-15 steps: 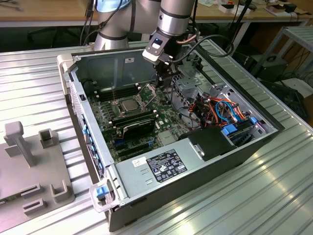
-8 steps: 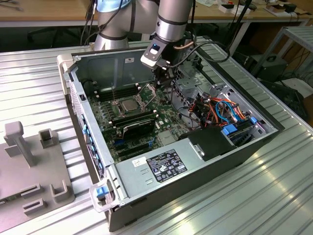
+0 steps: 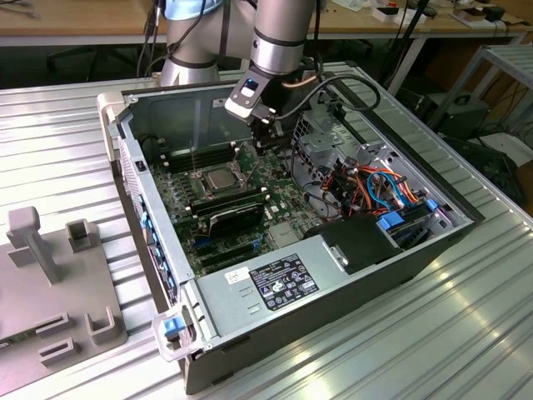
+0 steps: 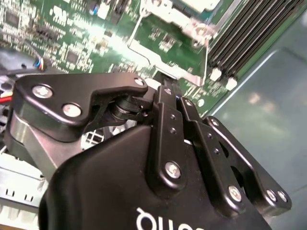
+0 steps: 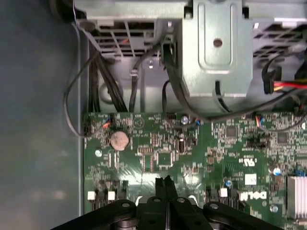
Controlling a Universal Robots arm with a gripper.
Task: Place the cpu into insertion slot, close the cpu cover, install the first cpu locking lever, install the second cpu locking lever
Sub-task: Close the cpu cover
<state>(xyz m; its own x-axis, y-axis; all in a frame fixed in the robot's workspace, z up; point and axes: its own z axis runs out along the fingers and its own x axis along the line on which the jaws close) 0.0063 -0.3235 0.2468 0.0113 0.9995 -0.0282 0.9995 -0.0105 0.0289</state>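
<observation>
The cpu (image 3: 219, 177) shows its silvery square face in the insertion slot (image 3: 202, 182) on the green board inside the open computer case. The silver frame of the cpu cover (image 4: 165, 15) lies around it. A thin locking lever (image 3: 193, 160) stands upright at the slot's side toward the exterior view's left, and another wire lever (image 4: 206, 53) runs beside the memory slots. My gripper (image 3: 266, 147) hangs over the board just to the exterior view's right of the slot. Its fingertips (image 5: 166, 183) are pressed together with nothing between them, as both wrist views show (image 4: 168, 89).
A long black card (image 3: 237, 215) lies in front of the slot, with the power supply (image 3: 271, 282) nearer still. A metal drive cage (image 3: 321, 142) and coloured cables (image 3: 375, 183) crowd the exterior view's right. A grey fixture (image 3: 58, 275) stands outside the case. A coin battery (image 5: 119, 140) sits on the board.
</observation>
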